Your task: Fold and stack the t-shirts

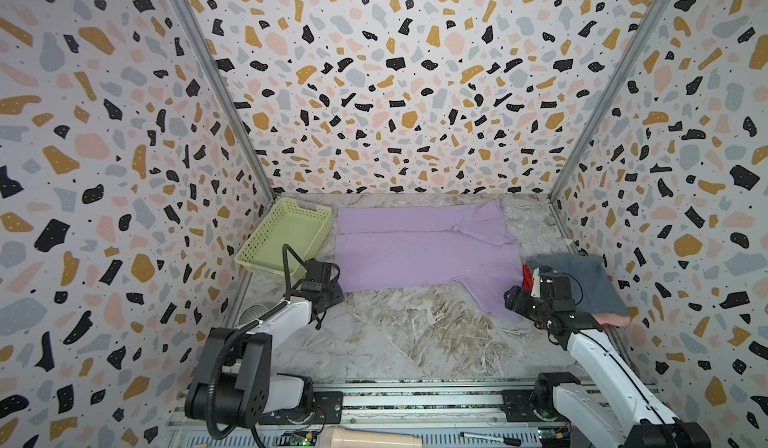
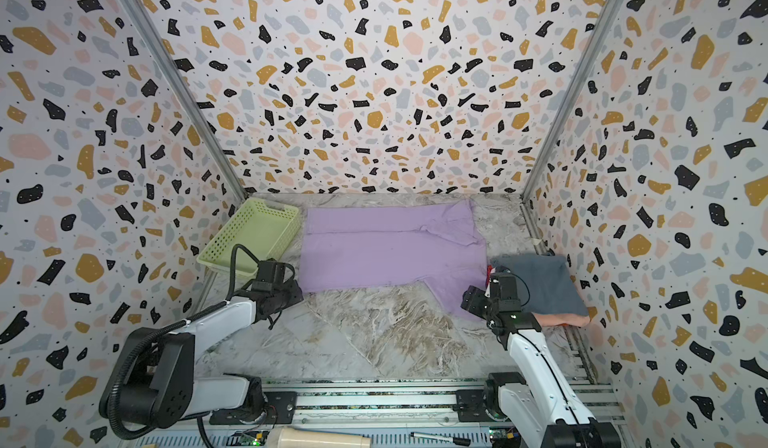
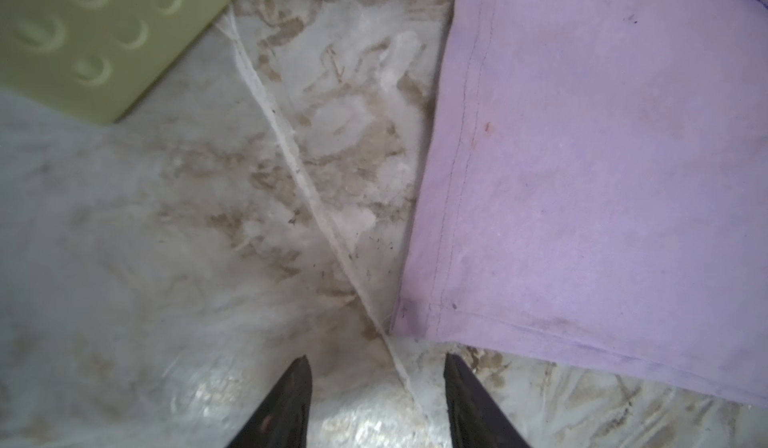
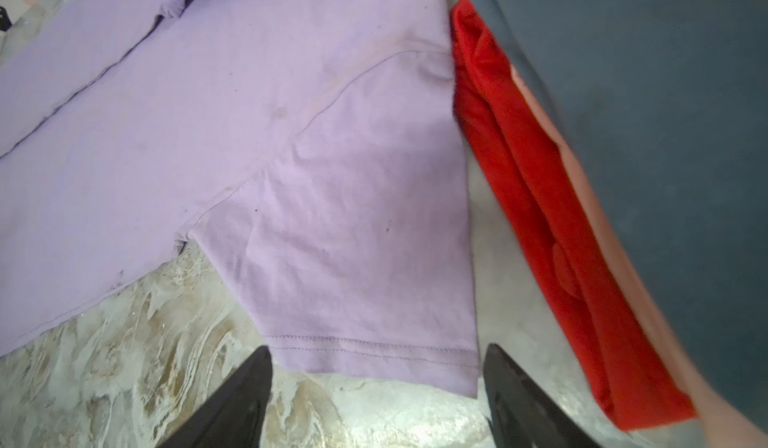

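A lavender t-shirt (image 1: 419,254) (image 2: 386,250) lies spread on the marble table, its far long edge folded over. At the right stands a stack of t-shirts: slate blue-grey (image 1: 577,284) on top, salmon pink (image 1: 615,320) under it, red (image 4: 540,200) at its side. My left gripper (image 3: 378,358) (image 1: 332,290) is open over bare table, just short of the lavender shirt's hem corner (image 3: 415,321). My right gripper (image 4: 378,348) (image 1: 513,296) is open, its fingers either side of the near sleeve's hem (image 4: 374,354), with nothing held.
A pale green lattice basket (image 1: 286,238) (image 3: 95,38) leans at the back left, close to the left gripper. Terrazzo walls close in three sides. Along the front rail lie a cream cylinder (image 1: 374,437) and a pen (image 1: 490,439).
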Controlling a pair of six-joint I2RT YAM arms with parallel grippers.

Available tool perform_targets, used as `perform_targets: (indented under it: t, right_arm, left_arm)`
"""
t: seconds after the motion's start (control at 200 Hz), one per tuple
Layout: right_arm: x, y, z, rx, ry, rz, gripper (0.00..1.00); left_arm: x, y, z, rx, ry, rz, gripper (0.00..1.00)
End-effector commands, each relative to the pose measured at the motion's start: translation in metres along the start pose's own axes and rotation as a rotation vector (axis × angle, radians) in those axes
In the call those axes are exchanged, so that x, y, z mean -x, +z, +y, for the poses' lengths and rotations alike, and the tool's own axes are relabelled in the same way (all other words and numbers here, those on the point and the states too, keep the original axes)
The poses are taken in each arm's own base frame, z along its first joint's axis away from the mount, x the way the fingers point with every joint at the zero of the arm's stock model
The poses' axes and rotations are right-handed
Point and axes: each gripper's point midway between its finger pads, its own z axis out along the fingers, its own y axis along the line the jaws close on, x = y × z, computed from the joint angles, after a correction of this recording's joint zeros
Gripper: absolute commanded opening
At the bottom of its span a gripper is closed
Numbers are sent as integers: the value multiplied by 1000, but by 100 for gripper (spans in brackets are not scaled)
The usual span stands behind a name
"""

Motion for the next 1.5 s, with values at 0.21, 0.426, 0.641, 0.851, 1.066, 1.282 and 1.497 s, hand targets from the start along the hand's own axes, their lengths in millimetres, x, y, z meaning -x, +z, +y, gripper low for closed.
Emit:
perform_targets:
  t: [0.21, 0.426, 0.641, 0.851, 1.066, 1.282, 1.497]
  right_arm:
    - [-13, 1, -38, -117, 156, 27, 81]
    - [-37, 4, -38, -126, 196, 105, 74]
    - [-66, 15, -34, -141, 196, 187, 67]
    - [-78, 32, -40, -172, 190, 213, 48]
    - [-57, 29, -29, -136, 179, 131, 0]
    - [-21, -4, -10, -86, 121, 26, 0]
    - [-6, -39, 18, -8, 74, -40, 0]
  left_arm:
    - [-6, 23, -23, -114, -26, 46, 20]
    - [4, 19, -26, -125, -28, 7, 4]
    - [16, 14, -35, -154, -19, -24, 1]
    - [22, 13, -39, -156, 6, -29, 0]
    - [25, 10, -39, -157, -6, -46, 0]
    - [20, -3, -25, -110, -6, -60, 0]
    - [23, -33, -15, -90, -19, -122, 0]
